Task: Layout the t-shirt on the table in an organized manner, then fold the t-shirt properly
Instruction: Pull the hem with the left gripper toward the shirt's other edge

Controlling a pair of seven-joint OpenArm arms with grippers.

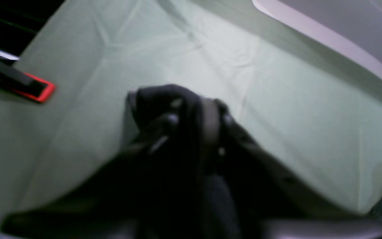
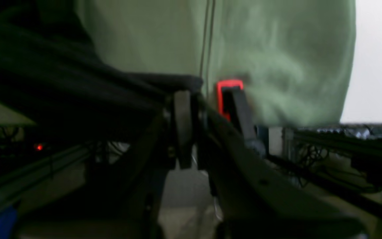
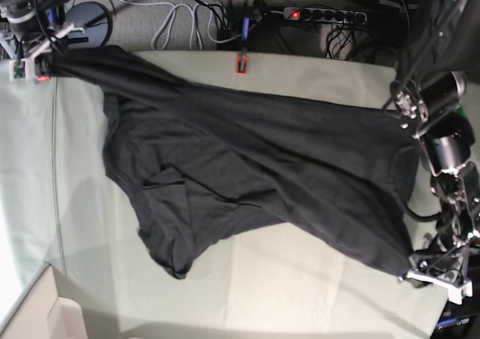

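T-shirt [image 3: 247,174] (no readable print) covers table [image 3: 225,294].

The table [image 3: 225,294] bears the t-shirt [image 3: 247,166], spread and rumpled.

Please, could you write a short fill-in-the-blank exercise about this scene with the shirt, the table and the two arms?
1. The t-shirt is ____ in colour.
2. It is stretched between ____ tools, the right tool and the left tool.
3. A small red clamp sits at the table's ____ edge in the base view.

Missing words: black; two; far
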